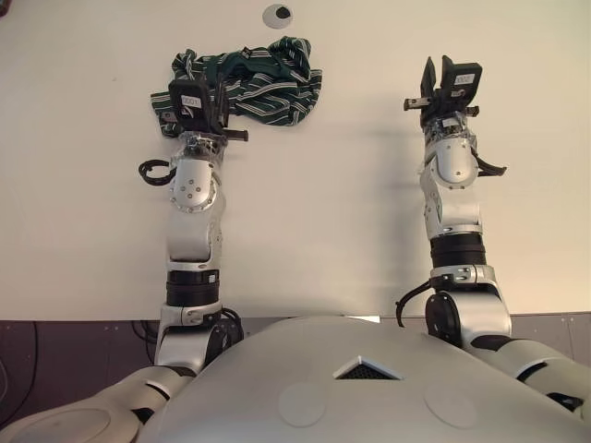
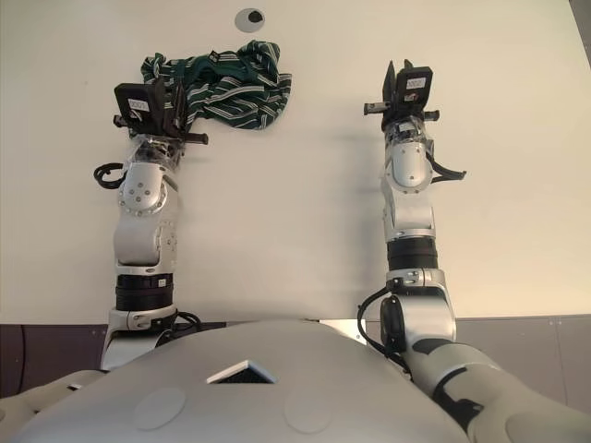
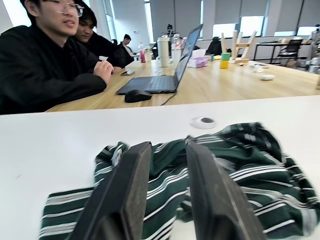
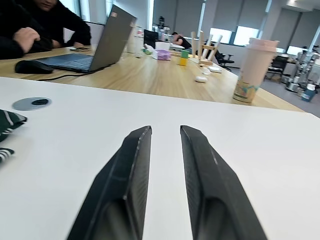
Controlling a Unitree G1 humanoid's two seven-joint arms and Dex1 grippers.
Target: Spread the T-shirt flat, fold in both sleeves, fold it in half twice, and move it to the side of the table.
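The T-shirt (image 1: 268, 78), dark green with white stripes, lies crumpled in a heap on the far left-centre of the white table (image 1: 323, 212). My left gripper (image 1: 211, 97) sits at the heap's near left edge, open, its two dark fingers (image 3: 132, 170) low over the striped cloth (image 3: 250, 165); nothing is pinched between them. My right gripper (image 1: 440, 72) is out over bare table well to the right of the shirt, open and holding nothing. In the right wrist view, a corner of the shirt (image 4: 7, 122) shows to the left of the right gripper (image 4: 165, 132).
A round grey cable grommet (image 1: 277, 15) is set into the table just beyond the shirt. Bare tabletop lies between and around both arms. Past the far edge stands a wooden desk (image 3: 240, 80) with a laptop (image 3: 165, 70); people sit there.
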